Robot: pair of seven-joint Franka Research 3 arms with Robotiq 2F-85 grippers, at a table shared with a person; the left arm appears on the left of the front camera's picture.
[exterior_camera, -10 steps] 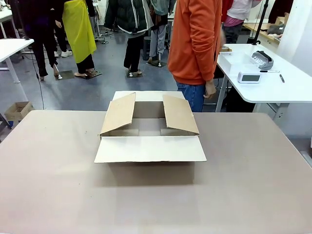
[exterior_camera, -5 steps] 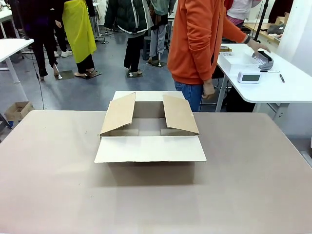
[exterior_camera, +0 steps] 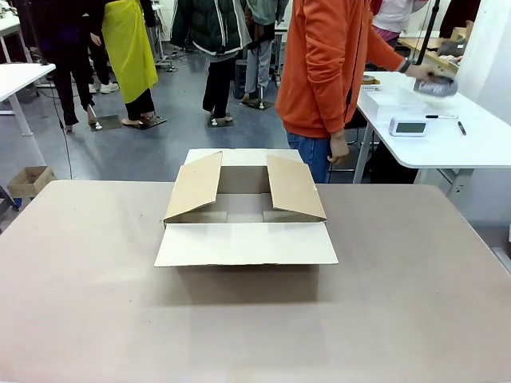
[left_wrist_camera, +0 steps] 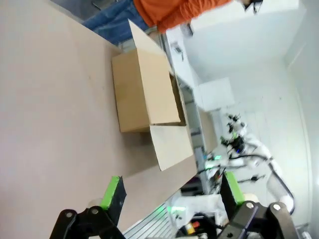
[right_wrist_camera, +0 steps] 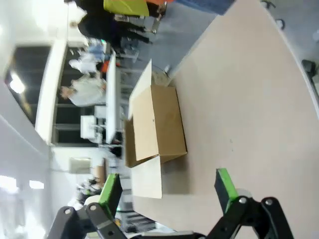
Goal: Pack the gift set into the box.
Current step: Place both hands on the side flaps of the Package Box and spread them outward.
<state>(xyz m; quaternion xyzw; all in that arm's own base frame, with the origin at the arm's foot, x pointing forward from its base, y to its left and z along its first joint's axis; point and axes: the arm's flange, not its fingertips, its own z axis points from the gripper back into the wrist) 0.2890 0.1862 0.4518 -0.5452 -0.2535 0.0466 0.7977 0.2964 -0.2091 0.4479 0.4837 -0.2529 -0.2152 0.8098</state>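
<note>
Gift set (exterior_camera: 436, 86) at two o'clock looked light, its stiff rim best gripped; left gripper (left_wrist_camera: 170, 188) and right gripper (right_wrist_camera: 166, 183) gaped empty.

Free table, narrowed opening
I see the table (exterior_camera: 423, 303) bare left and right of the box (exterior_camera: 247, 283) at frame centre; two side flaps (exterior_camera: 194, 187) lean over its opening.

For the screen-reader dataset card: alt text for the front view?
A brown cardboard box stands open in the middle of the tan table, flaps spread, nothing visible inside. Beyond it, a person in an orange top reaches sideways, hand holding a grey object above a white side table.
</note>
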